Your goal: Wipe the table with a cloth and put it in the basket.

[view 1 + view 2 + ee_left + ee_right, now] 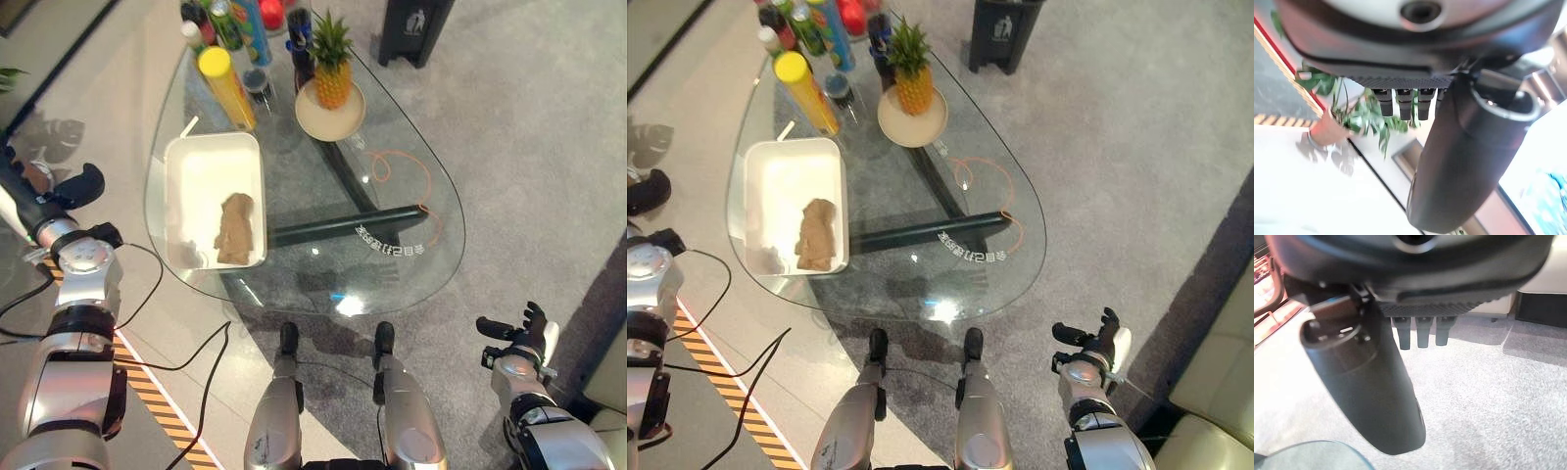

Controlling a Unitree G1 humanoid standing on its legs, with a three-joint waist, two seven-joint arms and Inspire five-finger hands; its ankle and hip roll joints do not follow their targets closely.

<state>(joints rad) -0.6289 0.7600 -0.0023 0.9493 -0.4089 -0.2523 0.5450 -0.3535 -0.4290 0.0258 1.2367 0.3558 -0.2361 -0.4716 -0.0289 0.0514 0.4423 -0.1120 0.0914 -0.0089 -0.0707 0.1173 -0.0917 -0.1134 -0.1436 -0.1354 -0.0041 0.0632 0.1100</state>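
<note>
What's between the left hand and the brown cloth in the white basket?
Nothing visible. The cloth lies in the open-topped white basket on the glass table. The left hand hangs open off the table's left edge; only the basket's near wall lies between.

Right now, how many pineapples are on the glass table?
1. The pineapple stands upright on a round plate at the far side of the glass table, beside the bottles. Another could hide behind them.

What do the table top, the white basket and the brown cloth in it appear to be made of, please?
Table top: clear glass, since the floor and legs show through it. Basket: probably matte white plastic, smooth-walled. Cloth: soft brown fabric, crumpled into folds.
</note>
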